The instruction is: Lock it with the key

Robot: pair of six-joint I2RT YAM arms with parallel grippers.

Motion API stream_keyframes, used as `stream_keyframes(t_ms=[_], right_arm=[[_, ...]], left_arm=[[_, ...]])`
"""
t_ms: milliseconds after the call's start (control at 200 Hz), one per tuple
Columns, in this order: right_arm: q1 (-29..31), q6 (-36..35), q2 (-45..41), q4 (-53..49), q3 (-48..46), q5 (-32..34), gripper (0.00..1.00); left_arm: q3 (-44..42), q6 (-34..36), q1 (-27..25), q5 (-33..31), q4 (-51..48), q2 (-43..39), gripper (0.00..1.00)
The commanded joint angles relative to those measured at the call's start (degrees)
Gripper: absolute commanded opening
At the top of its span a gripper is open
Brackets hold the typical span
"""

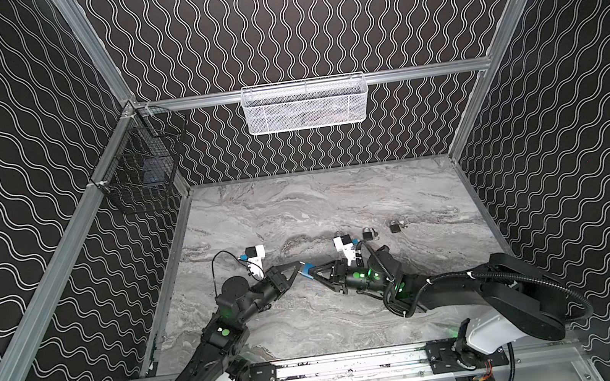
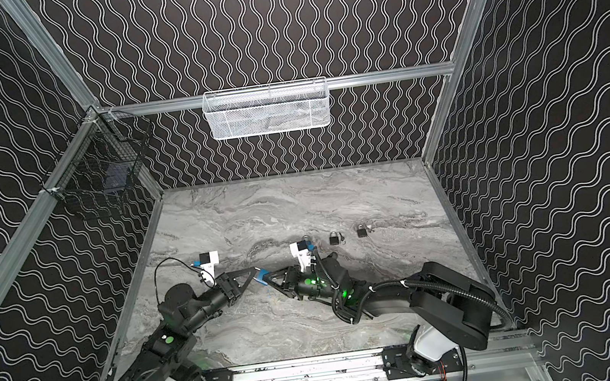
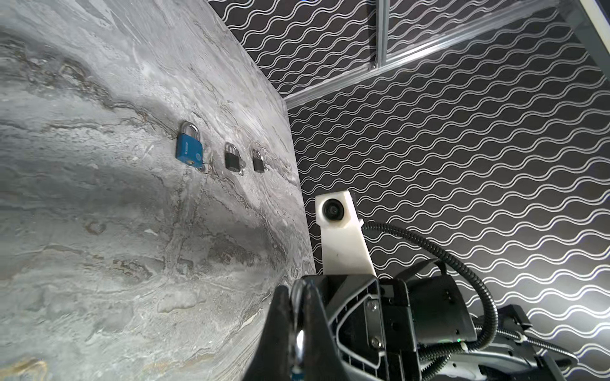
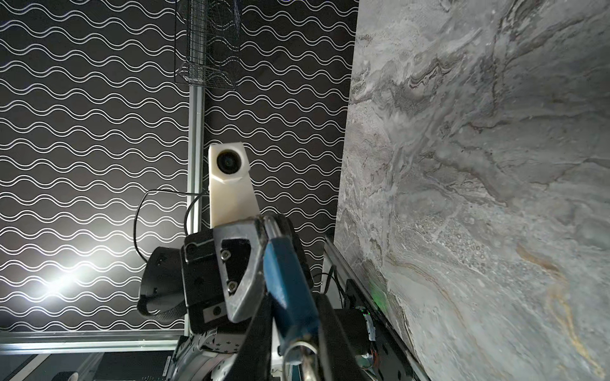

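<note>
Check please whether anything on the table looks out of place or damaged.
Nothing stands out. A loose blue padlock, a middle black padlock and an end black padlock lie in a row on the table. The held blue padlock is gripped off the table by the left end effector and the right end effector.

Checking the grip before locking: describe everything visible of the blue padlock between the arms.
The blue padlock has a matte blue body and silver shackle. It is held above the table. The right gripper clamps its body; the left gripper is shut on the shackle end. A key ring hangs at its base.
</note>
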Motion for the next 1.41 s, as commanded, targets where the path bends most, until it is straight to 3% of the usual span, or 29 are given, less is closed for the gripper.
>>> stream_keyframes(t_ms=[0,490,841,1401], right_arm=[[0.1,-2.13,0.22,2.37,1.68,0.23,0.16],[0.08,-2.74,-4.28,1.11,-2.44,2.22,0.33],[0.21,-2.65,-9.19,-2.49,-7.23,5.82,0.53],[5.18,-1.67,-15.2,-2.02,-14.65,12.11,0.52]], left_arm=[[0.46,0.03,-0.86,18.84,-1.41,-0.4,0.0],[2.06,-1.54,1.09,17.4,3.51,8.34,0.0],[2.92,-1.39,2.19,17.28,4.55,10.48,0.0],[4.39,-0.91,2.76,16.86,5.48,13.55,0.0]])
